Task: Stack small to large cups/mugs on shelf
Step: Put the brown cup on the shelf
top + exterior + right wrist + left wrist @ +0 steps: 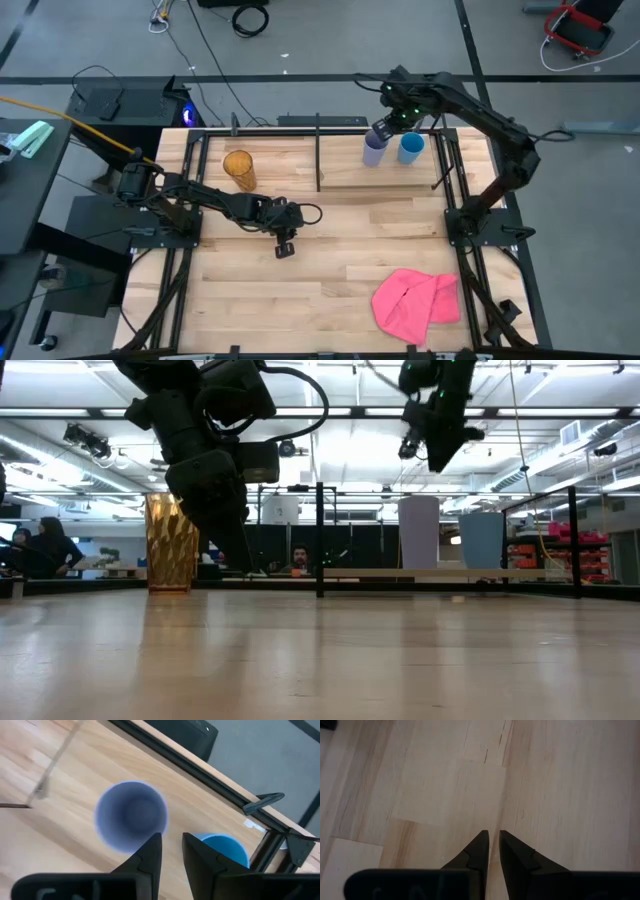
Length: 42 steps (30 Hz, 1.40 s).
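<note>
The lavender-blue cup [373, 151] and the short bright blue cup [411, 148] stand upright side by side on the pale shelf board [345, 170] at the far right. The right wrist view looks down into both the lavender cup [131, 815] and the blue cup [227, 849]. My right gripper [437, 460] is slightly open and empty. It hangs just above the lavender cup [418, 532], clear of its rim. The amber ribbed tumbler [239, 170] stands upright at the far left. My left gripper [285, 243] is slightly open and empty over the table's middle [491, 840].
A pink cloth [415, 300] lies at the table's near right. Black rods and an upright post [318, 150] frame the shelf. People show in the room beyond the table [298, 558].
</note>
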Each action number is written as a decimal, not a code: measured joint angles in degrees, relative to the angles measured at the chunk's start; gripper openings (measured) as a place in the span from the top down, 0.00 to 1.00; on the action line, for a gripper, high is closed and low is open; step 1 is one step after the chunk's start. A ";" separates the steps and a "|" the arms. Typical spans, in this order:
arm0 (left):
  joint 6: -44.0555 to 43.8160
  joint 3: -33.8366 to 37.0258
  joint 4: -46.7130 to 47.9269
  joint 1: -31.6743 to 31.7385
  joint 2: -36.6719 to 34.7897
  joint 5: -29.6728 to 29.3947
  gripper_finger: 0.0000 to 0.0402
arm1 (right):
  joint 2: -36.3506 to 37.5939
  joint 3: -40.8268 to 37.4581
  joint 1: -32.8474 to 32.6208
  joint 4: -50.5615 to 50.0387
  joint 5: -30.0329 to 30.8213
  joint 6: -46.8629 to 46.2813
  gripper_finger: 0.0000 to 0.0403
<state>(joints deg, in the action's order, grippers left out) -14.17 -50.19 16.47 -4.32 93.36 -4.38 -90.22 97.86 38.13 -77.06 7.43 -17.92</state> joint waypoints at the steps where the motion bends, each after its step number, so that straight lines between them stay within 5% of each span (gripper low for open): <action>1: -0.18 0.00 0.00 0.00 0.00 0.00 0.87 | 0.96 0.00 -0.86 -0.03 0.02 -0.50 0.79; 10: -0.14 0.00 -0.54 0.00 0.00 -0.11 0.87 | 7.96 0.00 -17.65 -0.05 0.82 -4.41 0.79; 26: 0.01 0.00 -3.13 0.02 -0.02 -1.90 0.87 | 4.37 -1.01 -54.30 2.25 22.18 -15.30 0.79; 35: 0.61 -2.56 0.03 0.02 -0.09 -5.33 0.87 | 2.85 -17.82 -63.29 6.35 28.34 -29.29 0.79; 42: 2.88 -13.89 18.17 1.29 -0.99 -8.80 0.87 | 3.56 -34.23 -65.44 20.39 28.45 -38.42 0.79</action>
<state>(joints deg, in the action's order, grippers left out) -11.29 -64.09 34.64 -3.03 92.37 -13.18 -86.65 63.64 -27.31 -56.66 35.88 -56.34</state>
